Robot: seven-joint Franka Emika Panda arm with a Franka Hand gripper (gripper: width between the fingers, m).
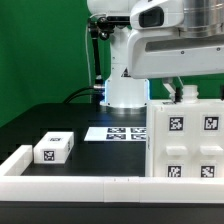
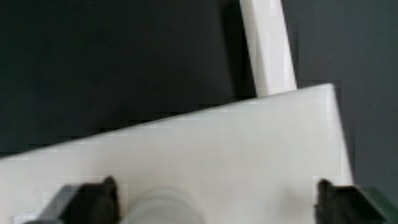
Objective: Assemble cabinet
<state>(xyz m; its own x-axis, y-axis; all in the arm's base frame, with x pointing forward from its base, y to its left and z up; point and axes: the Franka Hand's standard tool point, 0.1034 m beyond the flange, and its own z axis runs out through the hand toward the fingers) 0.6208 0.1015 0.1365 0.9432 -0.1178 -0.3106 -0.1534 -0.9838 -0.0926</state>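
Observation:
The cabinet [image 1: 186, 138] is a large white boxy case with black-and-white tags. It stands upright at the exterior view's right. My gripper [image 1: 181, 93] hangs right at its top edge. In the wrist view the cabinet's white face [image 2: 196, 150] fills the space under my gripper [image 2: 214, 205]. The dark fingertips [image 2: 80, 203] stand wide apart over it, with the jaws open. A smaller white tagged drawer block [image 1: 54, 148] lies on the black table at the exterior view's left, away from the gripper.
The marker board [image 1: 116, 132] lies flat behind the cabinet near the robot base [image 1: 126, 92]. A low white border rail [image 1: 70, 184] runs along the table's front and left edge. It also shows in the wrist view [image 2: 267, 45].

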